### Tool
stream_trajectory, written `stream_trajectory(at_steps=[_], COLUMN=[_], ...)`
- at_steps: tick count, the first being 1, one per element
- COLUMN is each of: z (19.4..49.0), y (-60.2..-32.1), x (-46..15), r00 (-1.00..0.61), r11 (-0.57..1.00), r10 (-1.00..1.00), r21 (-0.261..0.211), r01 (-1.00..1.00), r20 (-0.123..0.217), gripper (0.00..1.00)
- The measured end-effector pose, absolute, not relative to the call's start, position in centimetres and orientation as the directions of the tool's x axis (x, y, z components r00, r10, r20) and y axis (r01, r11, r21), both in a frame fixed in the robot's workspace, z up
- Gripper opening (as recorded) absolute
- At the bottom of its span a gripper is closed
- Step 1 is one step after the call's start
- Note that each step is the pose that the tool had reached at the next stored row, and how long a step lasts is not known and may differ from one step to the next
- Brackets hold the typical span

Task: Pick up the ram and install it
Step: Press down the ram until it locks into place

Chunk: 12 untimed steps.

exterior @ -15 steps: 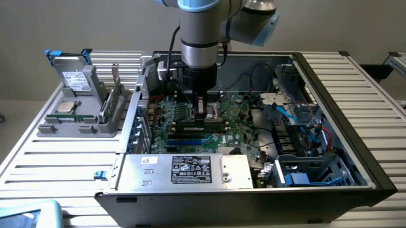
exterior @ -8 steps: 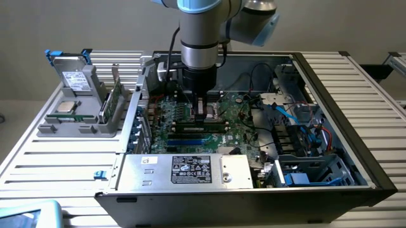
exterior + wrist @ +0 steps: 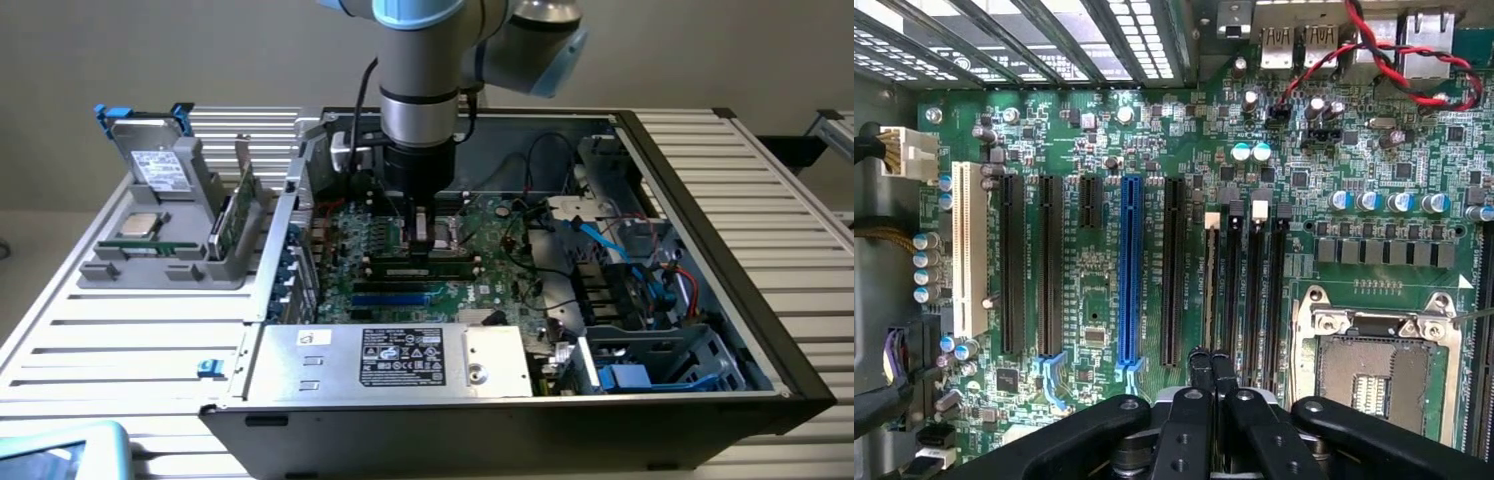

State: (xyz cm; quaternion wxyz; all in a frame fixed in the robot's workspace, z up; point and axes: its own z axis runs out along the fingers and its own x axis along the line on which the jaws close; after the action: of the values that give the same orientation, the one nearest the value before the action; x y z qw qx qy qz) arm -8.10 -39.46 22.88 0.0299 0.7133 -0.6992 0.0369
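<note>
The gripper [image 3: 422, 250] is seen lowered into the open computer case [image 3: 694, 190], its fingers [image 3: 1206, 372] pressed together over the motherboard's [image 3: 1104, 150] memory slots [image 3: 1244, 290]. The ram [image 3: 424, 265] is seated edge-on in a slot beside the processor socket [image 3: 1374, 360], directly beneath the closed fingers; whether they touch it cannot be told

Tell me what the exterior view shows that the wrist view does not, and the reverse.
Exterior view alone: the grey holder tray beside the open black computer case, with a silver boxy drive and small square silver processor chip, plus the silver power supply box.

Wrist view alone: the long white expansion slot.

Both: the green motherboard, blue expansion slot, silver processor socket and the shut gripper over its black memory slots.
</note>
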Motion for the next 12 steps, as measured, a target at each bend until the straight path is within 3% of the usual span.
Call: stream_trajectory(at_steps=[12], z=[24.7], y=[-39.5], x=[-6.8], r00=[0.02], r11=[-0.02], r10=[-0.995], r21=[-0.008], r01=[-1.0], r20=[0.096], gripper=[0.11])
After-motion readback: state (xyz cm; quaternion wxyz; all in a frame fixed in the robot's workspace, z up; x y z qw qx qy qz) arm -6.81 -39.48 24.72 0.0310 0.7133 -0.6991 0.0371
